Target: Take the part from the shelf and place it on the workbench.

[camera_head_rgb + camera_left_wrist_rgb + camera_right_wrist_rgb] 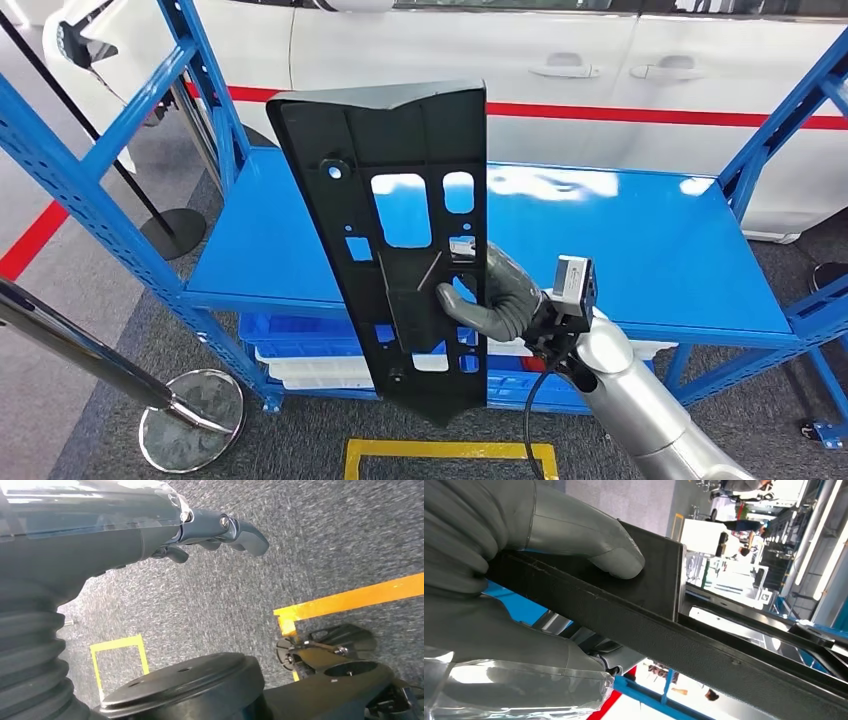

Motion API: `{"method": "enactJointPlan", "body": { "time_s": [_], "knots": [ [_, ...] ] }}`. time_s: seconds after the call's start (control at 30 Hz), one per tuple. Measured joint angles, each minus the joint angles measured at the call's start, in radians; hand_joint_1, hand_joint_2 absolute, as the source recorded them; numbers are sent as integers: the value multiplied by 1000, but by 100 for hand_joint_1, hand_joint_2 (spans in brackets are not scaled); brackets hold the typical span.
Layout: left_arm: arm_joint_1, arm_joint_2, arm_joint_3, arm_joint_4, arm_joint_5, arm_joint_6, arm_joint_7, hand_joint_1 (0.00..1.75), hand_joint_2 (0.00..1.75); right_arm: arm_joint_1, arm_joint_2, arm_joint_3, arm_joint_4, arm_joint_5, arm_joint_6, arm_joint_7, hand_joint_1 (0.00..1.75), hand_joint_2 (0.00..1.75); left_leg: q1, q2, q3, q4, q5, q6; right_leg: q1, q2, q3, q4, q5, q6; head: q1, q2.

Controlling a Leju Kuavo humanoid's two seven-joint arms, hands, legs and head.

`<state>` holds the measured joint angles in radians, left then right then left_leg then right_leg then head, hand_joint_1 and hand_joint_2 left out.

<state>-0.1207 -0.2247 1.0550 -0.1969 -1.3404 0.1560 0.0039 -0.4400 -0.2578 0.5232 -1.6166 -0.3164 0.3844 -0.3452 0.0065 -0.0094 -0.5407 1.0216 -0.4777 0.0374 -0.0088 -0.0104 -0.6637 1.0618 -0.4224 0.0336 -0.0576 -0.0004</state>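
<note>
A long black plastic part (pixel 400 230) with several cut-out holes stands upright in front of the blue shelf (pixel 620 240), lifted off it. My right hand (pixel 497 296) grips the part's right edge near its lower half. In the right wrist view the thick grey thumb (pixel 589 540) presses on the black part (pixel 664 625) and the other fingers wrap under it. My left hand (pixel 210 532) hangs over grey carpet with its dark fingers open and nothing in them.
The blue rack's uprights (pixel 90 190) stand at both sides. White and blue bins (pixel 310 355) sit on the lower shelf. A white car with a red stripe (pixel 600 70) is behind. A chrome post base (pixel 190 415) and yellow floor marking (pixel 450 455) lie near.
</note>
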Motion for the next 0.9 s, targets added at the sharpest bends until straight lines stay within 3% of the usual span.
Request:
{"method": "enactJointPlan", "body": {
  "time_s": [0.1, 0.13, 0.17, 0.2, 0.23, 0.3, 0.33, 0.37, 0.47, 0.5, 0.53, 0.6, 0.63, 0.67, 0.7, 0.73, 0.77, 0.83, 0.9],
  "knots": [
    [-3, -1, 0, 0, -1, -2, -2, 0, 175, 2, 1, -4, 2, 1, 1, 0, 175, 175, 1, 4, -34, -2, 29, 8, -6, 2, -51, 175, -131, 11, 0, 0],
    [-5, -1, 1, 0, -2, -3, -3, 0, 175, 3, 1, -5, 2, 2, 1, 1, 175, 175, 1, 4, -47, -1, 37, 7, -7, 2, -59, 226, -154, 13, 0, 0],
    [-6, 0, 1, 0, -2, -5, -3, 0, 175, 5, 1, -6, 3, 4, 1, 1, 175, 175, 1, 4, -58, 0, 46, 6, -8, 2, -51, 247, -155, 14, 0, 0],
    [-8, 0, 1, 0, -2, -6, -4, 0, 175, 5, 1, -8, 4, 5, 1, 1, 175, 175, 1, 4, -69, 1, 54, 5, -7, 2, -23, 230, -138, 13, 0, 0],
    [-9, -1, 1, 0, -3, -7, -4, 0, 175, 5, 1, -9, 4, 6, 1, 1, 175, 175, 0, 3, -77, 1, 62, 3, -7, 2, 23, 174, -112, 10, 0, 0],
    [-12, -1, 1, 0, -3, -8, -4, 0, 175, 3, 1, -12, 4, 7, 1, 1, 175, 175, -1, 3, -90, 2, 76, -3, -3, 0, 126, 22, -86, 0, 0, 0],
    [-13, -2, 1, 0, -4, -9, -4, 0, 175, 2, 1, -13, 3, 8, 1, 1, 175, 175, -2, 3, -93, 0, 83, -9, 1, -1, 159, -31, -85, -6, 0, 0],
    [-13, -2, 1, 0, -6, -10, -5, 0, 175, 1, 1, -15, 2, 10, 1, 1, 175, 175, -2, 3, -95, -2, 90, -14, 5, -1, 174, -61, -89, -11, 0, 0],
    [-14, -3, 1, 0, -10, -14, -4, 0, 175, 3, 1, -17, -3, 13, 2, 1, 175, 175, -3, 3, -100, -8, 101, -33, 4, -3, 166, -79, -66, -28, 0, 0],
    [-14, -3, 1, 0, -10, -15, -4, 0, 175, 5, 0, -17, -5, 14, 2, 1, 175, 175, -4, 3, -107, 7, 79, -38, 1, -6, 158, -84, -54, -36, 0, 0],
    [-15, -2, 1, 0, -10, -15, -4, 0, 175, 7, 0, -17, -9, 14, 3, 1, 175, 175, -4, 3, -119, 41, 38, -43, -2, -8, 148, -88, -42, -42, 0, 0],
    [-19, -2, 1, 0, -8, -15, -4, 0, 175, 13, -1, -17, -15, 15, 5, 1, 175, 175, -2, 3, -145, 162, -64, -51, 0, -11, 122, -87, -21, -50, 0, 0],
    [-20, -2, 1, 0, -8, -15, -4, 0, 175, 16, -2, -17, -17, 16, 7, 2, 175, 175, -2, 3, -152, 226, -94, -55, 1, -11, 107, -85, -11, -50, 0, 0],
    [-21, -2, 1, 0, -7, -15, -4, 0, 175, 19, -2, -17, -18, 17, 8, 2, 175, 175, -2, 3, -149, 268, -101, -57, 2, -11, 91, -82, -1, -50, 0, 0],
    [-20, -2, 1, 0, -7, -15, -4, 0, 175, 21, -2, -17, -19, 18, 10, 4, 175, 175, -2, 3, -131, 276, -85, -58, 3, -11, 75, -77, 8, -49, 0, 0],
    [-18, -2, 1, 0, -8, -14, -4, 0, 175, 23, -2, -17, -20, 20, 12, 5, 175, 175, -2, 3, -98, 249, -57, -58, 3, -10, 60, -71, 16, -46, 0, 0],
    [-15, -2, 1, 0, -10, -14, -3, 0, 175, 23, -2, -17, -23, 22, 14, 7, 175, 175, -2, 2, -51, 189, -35, -55, 3, -9, 46, -64, 22, -43, 0, 0],
    [-7, -1, 1, 0, -14, -14, -2, 0, 175, 23, -2, -20, -29, 25, 17, 9, 175, 175, -4, -3, 41, 49, -33, -46, 5, -7, 24, -52, 35, -35, 0, 0],
    [0, -1, 1, 0, -17, -15, -2, 0, 175, 24, -2, -24, -33, 26, 19, 9, 175, 175, -8, -6, 71, -18, -48, -33, 4, -7, 13, -49, 52, -24, 0, 0]
  ]
}}
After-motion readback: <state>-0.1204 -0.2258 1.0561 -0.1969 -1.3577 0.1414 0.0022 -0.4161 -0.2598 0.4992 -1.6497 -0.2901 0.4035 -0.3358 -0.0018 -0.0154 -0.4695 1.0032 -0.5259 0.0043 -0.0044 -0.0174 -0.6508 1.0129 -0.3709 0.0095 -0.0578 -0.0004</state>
